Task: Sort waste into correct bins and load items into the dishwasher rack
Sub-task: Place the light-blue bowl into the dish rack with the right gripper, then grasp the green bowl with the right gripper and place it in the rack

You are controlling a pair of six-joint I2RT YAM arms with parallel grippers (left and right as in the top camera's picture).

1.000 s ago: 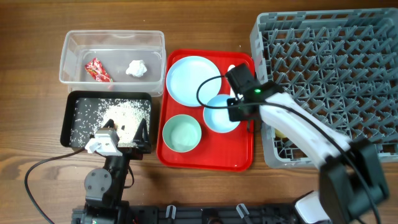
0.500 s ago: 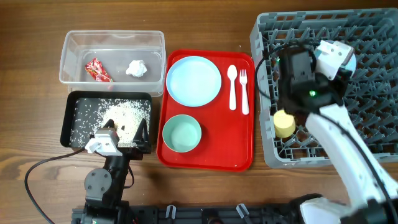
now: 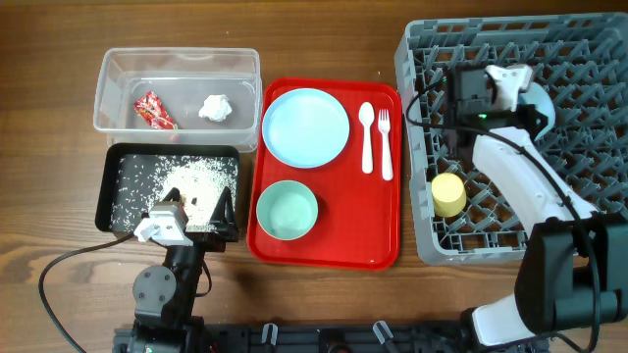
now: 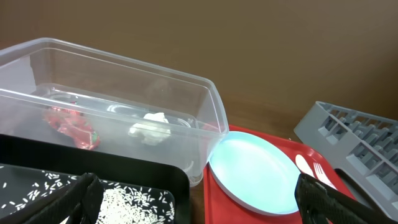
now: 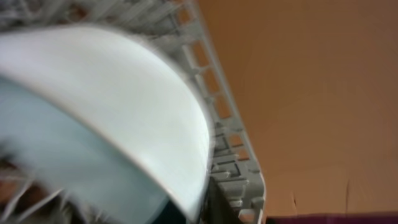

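And the right fingers [image 3: 517, 90] look clamped on the light blue bowl [image 5: 106, 106]. The tips are hidden behind it, and the bowl is tipped on edge just over the dishwasher rack [image 3: 589, 59]. Best play now: ease it down, seat the rim between the pegs straight below the fingers, and release only once it leans steady, clear of the yellow cup [image 3: 448, 194]. The left fingers [image 4: 326, 199] are spread wide, idle above the black tray [image 4: 124, 169]. A second ago this bowl lay on the red tray [image 3: 339, 247]; since half a second ago the wrist has re-angled over the rack.
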